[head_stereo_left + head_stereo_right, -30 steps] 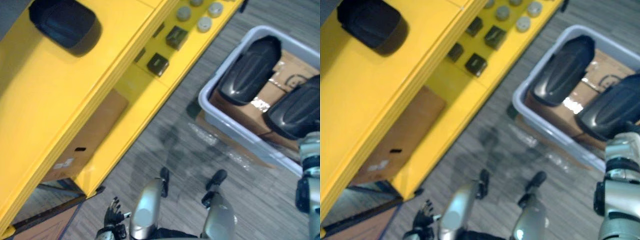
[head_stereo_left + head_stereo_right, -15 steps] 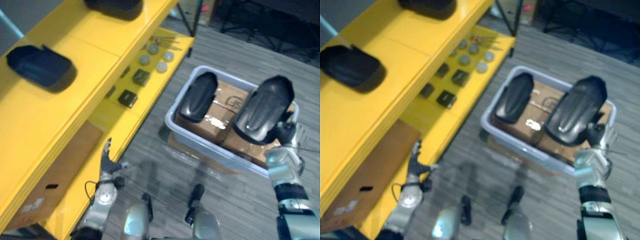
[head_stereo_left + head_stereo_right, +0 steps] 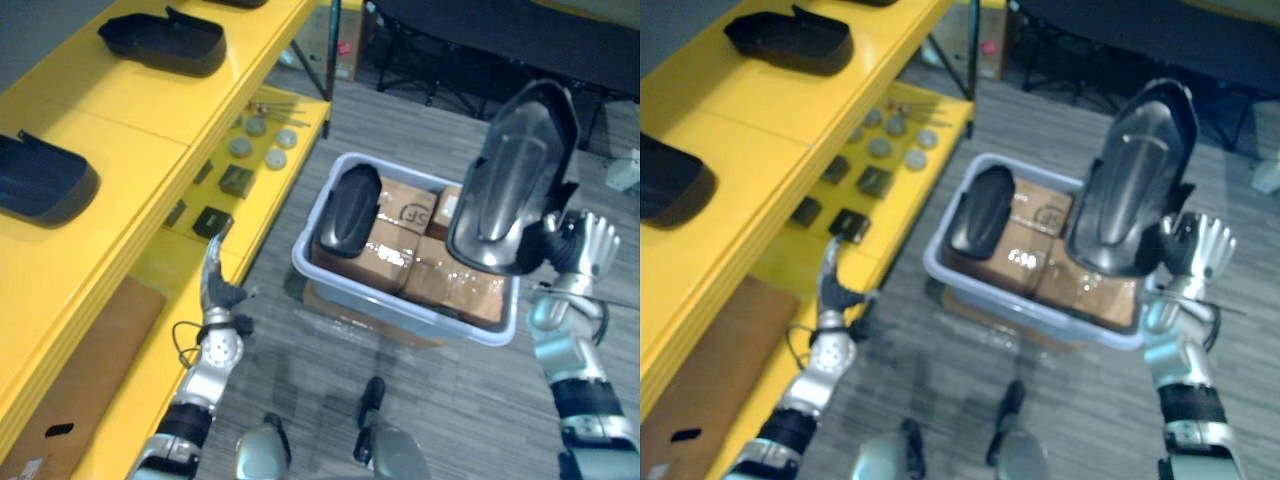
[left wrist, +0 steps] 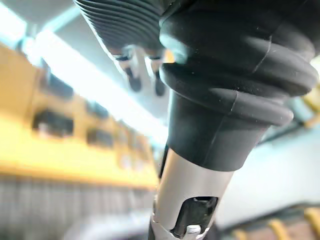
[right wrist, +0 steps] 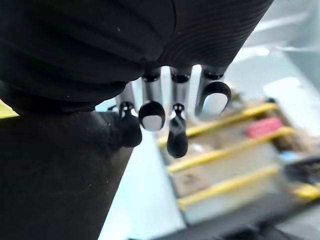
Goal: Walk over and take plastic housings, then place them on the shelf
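The right hand [image 3: 585, 245] is clamped on the lower edge of a plastic housing [image 3: 515, 180], held on end above the grey bin [image 3: 400, 312] — a top-heavy hold, so I would turn slowly and level it before the yellow shelf [image 3: 150, 110]. Aim for bare shelf between the shelved housings [image 3: 165, 40]. The left hand [image 3: 215, 285], fingers straight, hangs by the shelf's edge — free to steady

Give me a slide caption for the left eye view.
Right hand holds a black plastic housing above the grey bin, another housing inside, yellow shelf alongside.
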